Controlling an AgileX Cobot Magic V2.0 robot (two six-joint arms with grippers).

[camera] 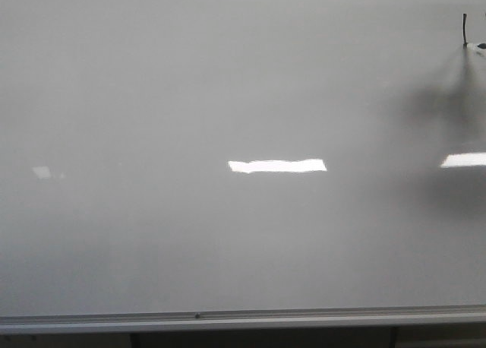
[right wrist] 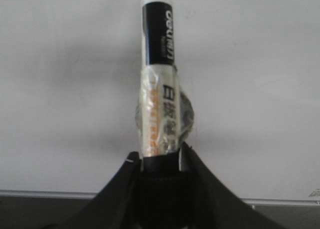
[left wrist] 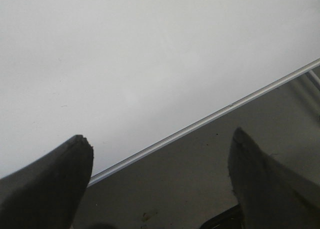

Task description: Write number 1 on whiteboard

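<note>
The whiteboard (camera: 190,97) fills the front view, glossy light grey, with its silver frame along the bottom. A short thin black vertical stroke, the number 1 (camera: 464,29), stands near its top right corner. A small dark tip (camera: 481,45) shows at the right edge, just beside the stroke's lower end. My right gripper (right wrist: 159,153) is shut on a black-and-white marker (right wrist: 157,34) wrapped in tape, which points at the board (right wrist: 60,89). My left gripper (left wrist: 160,136) is open and empty over the board's (left wrist: 125,54) frame edge.
Bright light reflections (camera: 277,166) lie across the board, with soft dark shadows at its right (camera: 440,97). The silver frame (left wrist: 200,123) runs diagonally in the left wrist view, with a grey surface (left wrist: 175,189) beyond it.
</note>
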